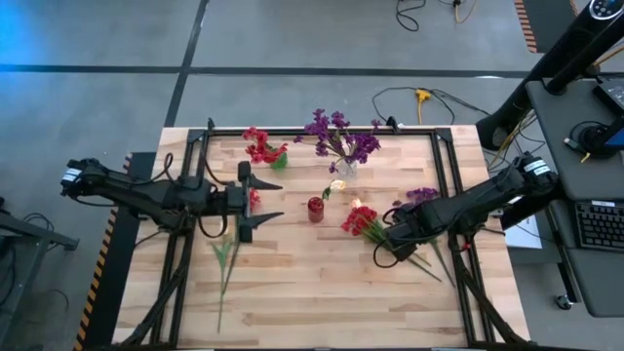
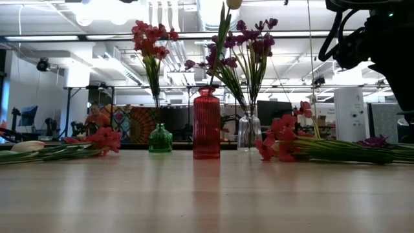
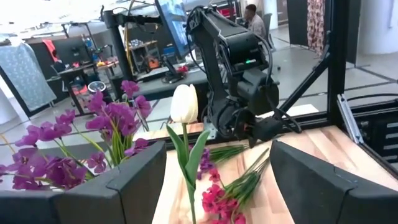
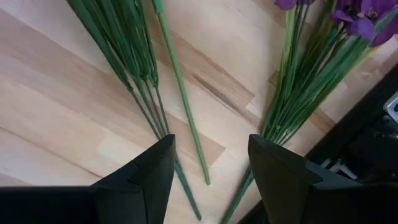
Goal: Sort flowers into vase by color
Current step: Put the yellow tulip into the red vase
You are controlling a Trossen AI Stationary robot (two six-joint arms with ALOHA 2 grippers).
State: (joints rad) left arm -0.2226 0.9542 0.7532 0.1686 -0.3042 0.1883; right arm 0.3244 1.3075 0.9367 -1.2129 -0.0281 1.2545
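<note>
Now the flowers sit partly sorted. In the high view, a red sprig [image 1: 261, 146] stands in a green vase [image 1: 280, 159] at upper centre, purple blossoms [image 1: 339, 136] fill a clear vase [image 1: 345, 168] beside it, and a cream tulip [image 1: 337, 185] rises from the red vase [image 1: 315, 210] at centre. A loose red bunch [image 1: 360, 220] lies flat on the surface [image 1: 312, 292], heads toward centre, stems running to lower right. Another purple bunch [image 1: 421, 195] lies right of it. The right gripper [image 1: 397, 237] hangs over those stems, jaws apart and empty. The left gripper [image 1: 274, 200], jaws wide apart, holds nothing, left of the red vase. More stems [image 1: 225, 258] lie at lower left, long axis nearly vertical in frame.
</note>
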